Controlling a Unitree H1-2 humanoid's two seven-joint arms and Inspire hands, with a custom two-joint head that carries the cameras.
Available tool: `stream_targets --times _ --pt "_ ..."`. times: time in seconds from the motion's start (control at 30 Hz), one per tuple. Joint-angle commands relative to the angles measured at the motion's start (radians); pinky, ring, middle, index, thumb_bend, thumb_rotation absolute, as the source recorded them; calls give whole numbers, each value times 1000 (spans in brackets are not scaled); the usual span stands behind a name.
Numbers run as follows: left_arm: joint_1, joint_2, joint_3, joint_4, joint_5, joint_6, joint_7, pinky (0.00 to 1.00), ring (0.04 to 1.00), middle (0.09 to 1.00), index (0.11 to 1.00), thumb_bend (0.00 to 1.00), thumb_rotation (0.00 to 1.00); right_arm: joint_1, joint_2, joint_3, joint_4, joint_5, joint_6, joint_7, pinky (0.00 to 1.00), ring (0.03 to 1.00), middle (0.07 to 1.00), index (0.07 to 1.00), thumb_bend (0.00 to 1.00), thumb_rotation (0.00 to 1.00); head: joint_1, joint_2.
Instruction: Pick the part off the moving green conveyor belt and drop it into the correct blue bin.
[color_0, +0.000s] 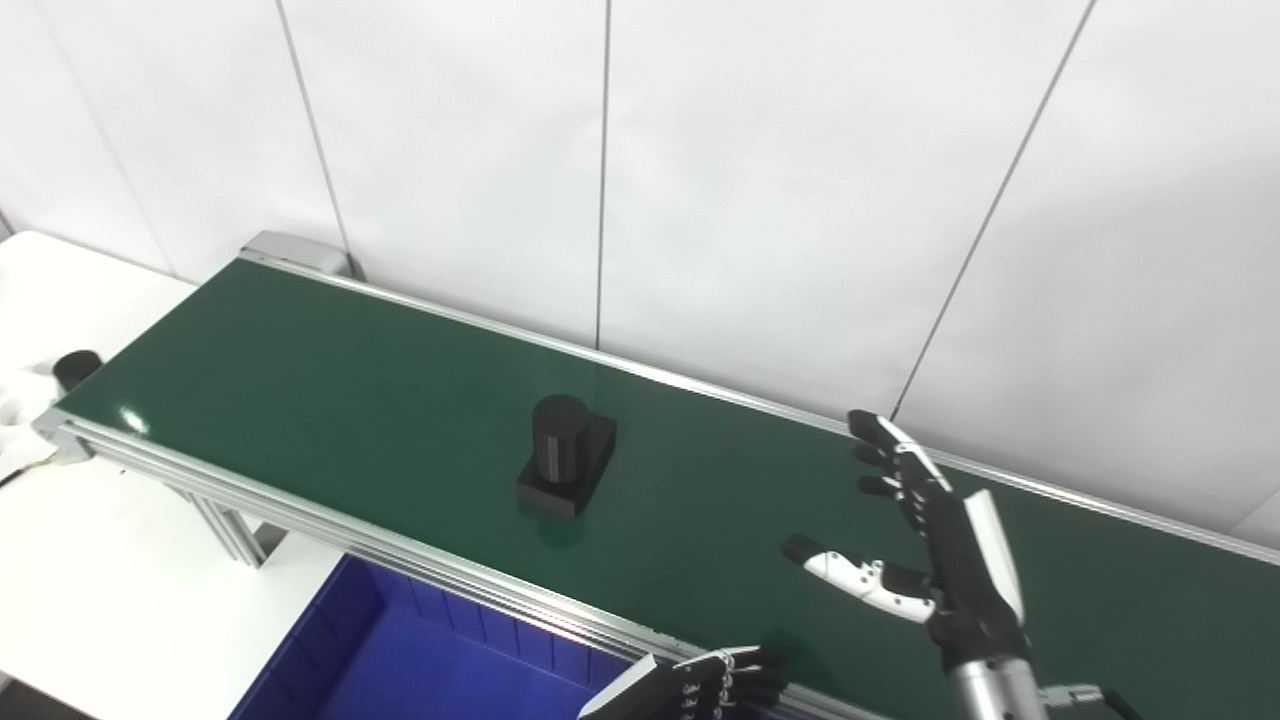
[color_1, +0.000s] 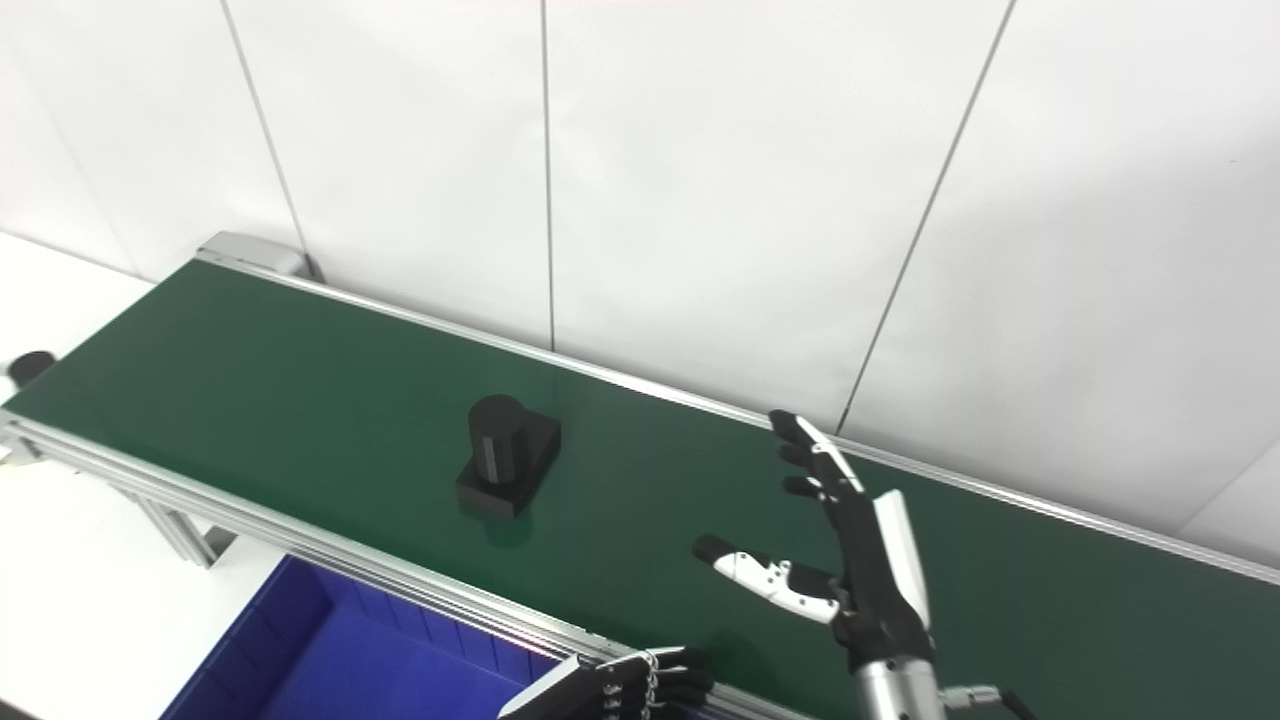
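A black part (color_0: 566, 453), a cylinder standing on a flat block, sits in the middle of the green conveyor belt (color_0: 300, 390). My right hand (color_0: 925, 540) is raised over the belt to the right of the part, well apart from it, fingers spread and holding nothing. My left hand (color_0: 715, 685) shows only partly at the bottom edge by the belt's near rail, fingers extended. A blue bin (color_0: 400, 650) lies below the near rail.
White wall panels rise behind the belt. A white table (color_0: 90, 590) lies at the left with a small black object (color_0: 75, 368) at the belt's left end. Aluminium rails (color_0: 330, 530) frame the belt.
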Motion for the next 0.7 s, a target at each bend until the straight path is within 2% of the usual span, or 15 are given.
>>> stream_targets --times 0.0,0.17,0.3,0.5,0.67 --pt "-19 -6 2 -18 -9 -35 -7 836 862 863 877 1000 342 -53 -5 14 9 -37 -16 -19 734 849 883 876 684 283 1 0" --pt "-20 -7 1 -17 -8 -38 -6 835 863 864 877 1000 345 -100 -20 37 93 -113 -47 -55 741 857 880 870 728 342 1 -1" --pt "-21 -7 2 -17 -9 -37 -7 839 864 867 877 1000 340 -129 -25 56 153 -146 -45 -67 752 870 885 872 745 387 -1 -1" --pt "-23 -7 2 -15 -9 -36 -7 838 865 869 878 1000 344 -152 -24 72 234 -148 -46 -69 787 887 906 893 733 395 0 -3" --pt "-25 -7 3 -14 -11 -36 -8 839 864 869 879 1000 342 -187 -19 87 343 -174 -79 -118 810 887 895 884 741 403 0 -3"
